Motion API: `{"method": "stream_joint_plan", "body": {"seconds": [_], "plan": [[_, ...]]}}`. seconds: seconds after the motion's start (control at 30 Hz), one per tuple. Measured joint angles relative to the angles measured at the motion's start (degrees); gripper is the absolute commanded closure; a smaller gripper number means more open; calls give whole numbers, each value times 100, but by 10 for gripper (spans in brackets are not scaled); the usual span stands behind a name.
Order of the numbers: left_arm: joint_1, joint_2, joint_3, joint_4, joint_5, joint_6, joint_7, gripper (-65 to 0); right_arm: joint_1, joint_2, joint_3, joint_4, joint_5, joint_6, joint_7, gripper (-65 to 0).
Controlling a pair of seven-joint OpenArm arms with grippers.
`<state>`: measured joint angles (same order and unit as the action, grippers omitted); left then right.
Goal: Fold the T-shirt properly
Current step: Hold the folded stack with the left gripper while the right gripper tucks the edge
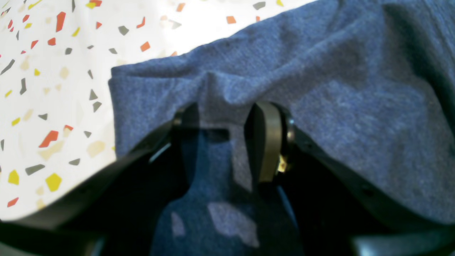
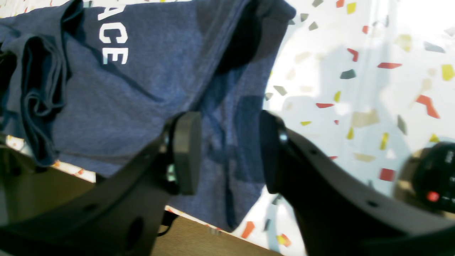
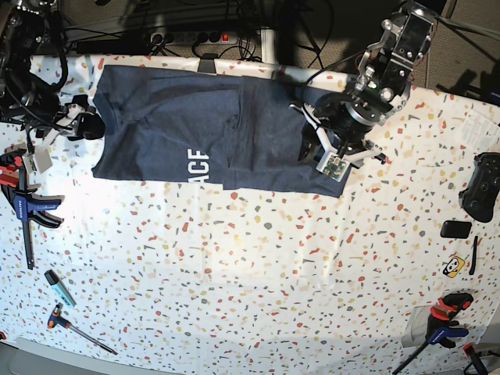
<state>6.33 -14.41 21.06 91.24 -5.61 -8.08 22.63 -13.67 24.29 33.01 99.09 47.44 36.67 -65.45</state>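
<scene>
Matt, heathered navy cloth of the T-shirt (image 3: pixel 269 133), softly creased; smooth, speckled surface of the tabletop (image 3: pixel 234 289).

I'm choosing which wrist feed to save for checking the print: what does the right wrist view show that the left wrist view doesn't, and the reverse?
Only the right wrist view shows the white letters on the T-shirt, and a dark, rounded object at the right edge. Only the left wrist view shows a squared corner of the navy cloth at its upper left. Both show navy fabric, the speckled tabletop and a pair of open jaws.
</scene>
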Motion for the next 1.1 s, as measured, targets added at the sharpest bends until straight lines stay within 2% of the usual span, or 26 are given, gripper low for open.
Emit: {"method": "stream_joint_plan", "body": {"seconds": [0.07, 0.57, 0.83, 1.1], "plan": [[0, 0, 0, -2, 0, 0, 0, -243, -4, 0, 0, 0, -42, -20, -4, -332], [0, 0, 0, 0, 0, 0, 0, -243, -15, -4, 0, 0, -39, -20, -2, -332], [0, -2, 0, 0, -2, 0, 2, -243, -63, -319, -4, 0, -68, -20, -4, -332], [0, 0, 0, -2, 0, 0, 2, -243, -90, -352, -4, 0, -146, -22, -2, -332]]}}
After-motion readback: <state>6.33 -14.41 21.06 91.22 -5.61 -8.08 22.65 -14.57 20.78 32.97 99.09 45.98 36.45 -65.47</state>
